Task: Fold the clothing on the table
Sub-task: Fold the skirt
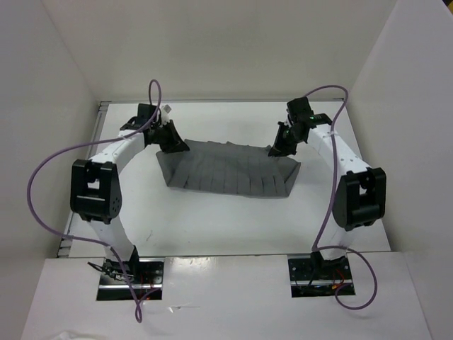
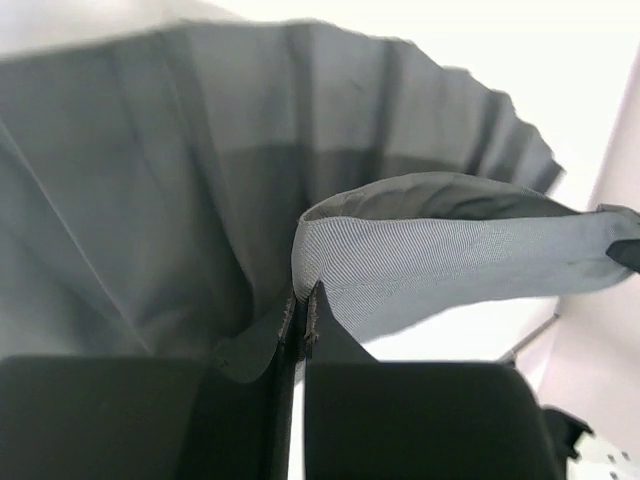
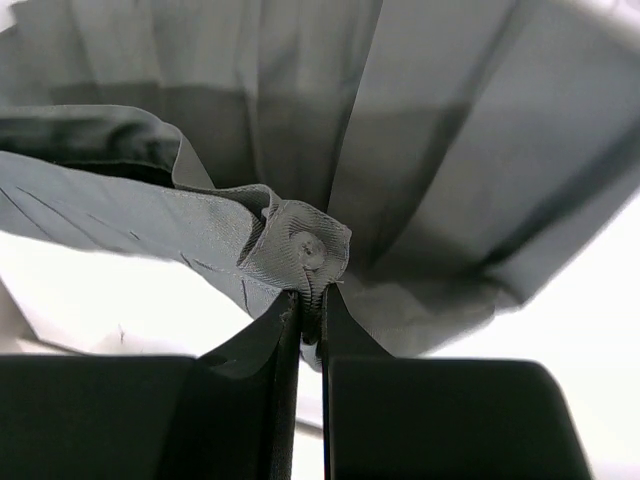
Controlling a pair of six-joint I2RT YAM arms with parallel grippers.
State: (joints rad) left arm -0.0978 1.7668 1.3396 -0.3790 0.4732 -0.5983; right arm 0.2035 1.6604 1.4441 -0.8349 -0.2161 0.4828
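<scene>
White walls enclose the table, where a grey pleated skirt is held up off the table at centre. The left gripper pinches its ten o'clock corner; the right gripper clamps the two o'clock corner beside a round fastener.

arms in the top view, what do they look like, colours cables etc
The left arm and right arm are both made of white links with chunky black joint housings. A purple left cable and a purple right cable hang off them in loose loops. The left tool and right tool are black, each with two flat fingers. No markings are readable.
</scene>
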